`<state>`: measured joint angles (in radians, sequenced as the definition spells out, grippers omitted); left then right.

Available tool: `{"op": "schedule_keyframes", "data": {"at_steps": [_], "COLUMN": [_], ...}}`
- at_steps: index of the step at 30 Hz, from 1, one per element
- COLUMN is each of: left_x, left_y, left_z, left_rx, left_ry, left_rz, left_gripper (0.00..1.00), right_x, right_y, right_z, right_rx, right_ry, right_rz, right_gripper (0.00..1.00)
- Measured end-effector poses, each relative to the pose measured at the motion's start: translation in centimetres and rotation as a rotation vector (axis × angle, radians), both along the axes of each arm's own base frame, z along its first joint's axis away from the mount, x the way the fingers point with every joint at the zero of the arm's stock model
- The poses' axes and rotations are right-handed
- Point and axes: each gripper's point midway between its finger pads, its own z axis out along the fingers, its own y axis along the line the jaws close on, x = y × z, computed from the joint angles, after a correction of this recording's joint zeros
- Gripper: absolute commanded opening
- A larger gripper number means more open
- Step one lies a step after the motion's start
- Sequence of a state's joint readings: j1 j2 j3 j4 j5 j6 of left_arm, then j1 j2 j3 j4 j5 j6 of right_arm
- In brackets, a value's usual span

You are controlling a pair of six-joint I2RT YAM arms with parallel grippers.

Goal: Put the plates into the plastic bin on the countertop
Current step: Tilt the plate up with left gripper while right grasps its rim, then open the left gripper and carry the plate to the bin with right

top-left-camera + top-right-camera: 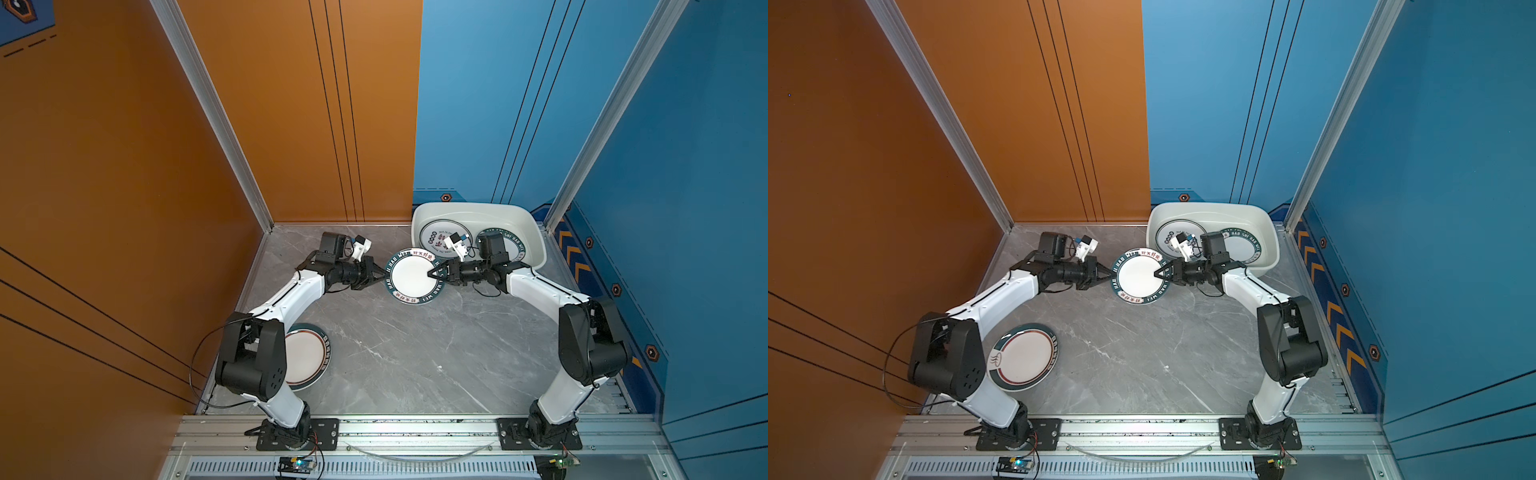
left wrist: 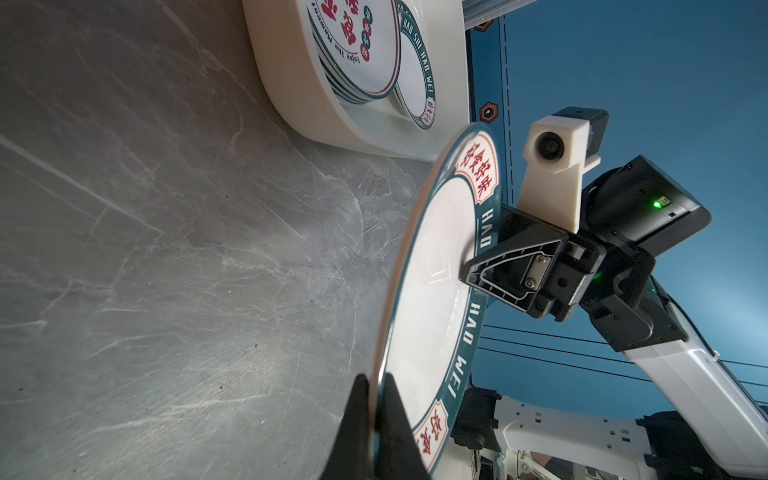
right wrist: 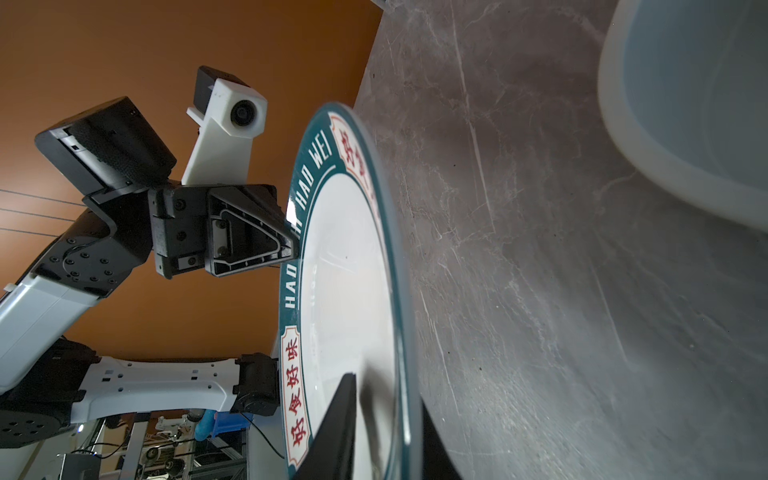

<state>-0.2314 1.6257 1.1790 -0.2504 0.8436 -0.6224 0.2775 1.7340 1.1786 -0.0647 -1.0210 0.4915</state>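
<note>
A red-ringed plate point(image 1: 1023, 357) lay at the near left corner of the countertop point(image 1: 415, 357). Mid-counter, the left gripper point(image 1: 381, 277) and right gripper point(image 1: 432, 274) clamped opposite rims of a green-rimmed plate point(image 1: 413, 277): stiff, glazed, probably slippery, best rim-held. The plastic bin point(image 1: 478, 205), far right corner, held stacked plates point(image 1: 432, 233).

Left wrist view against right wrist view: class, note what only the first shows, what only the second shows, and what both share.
Only the left wrist view: plates stacked inside the bin, the blue wall, and the right gripper on the rim of the green-rimmed plate.
Only the right wrist view: the orange wall and the left gripper on that rim; here the bin's inside is hidden.
Both: the green-rimmed plate between the two grippers, the grey countertop and the bin.
</note>
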Motion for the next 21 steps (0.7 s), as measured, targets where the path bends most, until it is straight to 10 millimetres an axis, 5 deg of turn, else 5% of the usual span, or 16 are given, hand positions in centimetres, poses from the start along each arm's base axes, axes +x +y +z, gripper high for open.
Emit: {"op": "schedule_keyframes", "data": {"at_steps": [5,11,19,21], "left_x": [0.1,0.1,0.1,0.0], "left_y": [-0.1,-0.2,-0.1,-0.1], "left_z": [-0.1,-0.2,-0.3,-0.2], "left_rx": [0.001,0.012,0.017,0.017], "left_ry": [-0.006,-0.020,-0.013,-0.016], "left_rz": [-0.008,-0.019,-0.016,-0.017], "left_gripper": [0.00,0.16,0.58,0.82], "right_x": [0.1,0.0,0.3,1.0], "right_y": [-0.1,-0.2,-0.4,-0.9], "right_z": [0.0,0.1,-1.3,-1.3], "right_rx": [0.005,0.022,-0.027,-0.049], "right_ry": [0.015,0.048,0.068,0.077], "right_rz": [-0.010,-0.012,-0.014,-0.033], "right_gripper": [0.11,0.00,0.00,0.00]}}
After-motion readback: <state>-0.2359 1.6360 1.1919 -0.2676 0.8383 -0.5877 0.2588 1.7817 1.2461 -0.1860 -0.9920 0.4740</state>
